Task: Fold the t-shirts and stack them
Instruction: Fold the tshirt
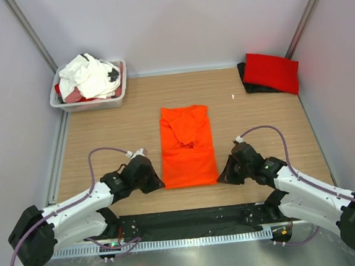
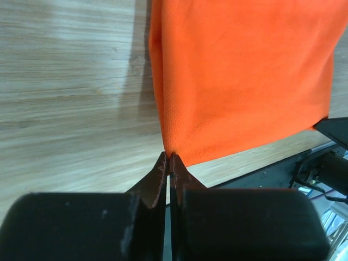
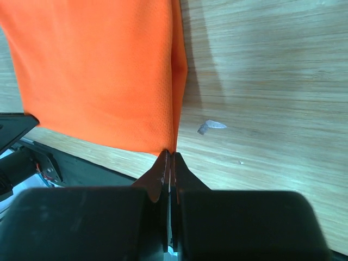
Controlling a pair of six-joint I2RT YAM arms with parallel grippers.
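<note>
Left gripper [image 1: 159,184] and right gripper [image 1: 222,179] sit low on the table [image 1: 102,130], one at each near corner of the orange t-shirt [image 1: 187,148]. Both have their jaws pressed fully together. In each wrist view the corner of the orange cloth runs straight into the closed tips, so each looks to have nipped its corner, the left gripper the near-left one and the right gripper the near-right one. The shirt lies mid-table as a narrow strip, sleeves already turned in, with its long axis running near to far and a folded edge on the near side, the hem already turned up to mid-shirt. From both tools, then, the whole body of the cloth lies ahead, toward the far side. The arms are matched and neither is closer. The next move most likely lets both corners go again, with the shirt left lying much as it is. The folded red t-shirt [image 1: 271,72] waits at the far right, on the right arm's side.
</note>
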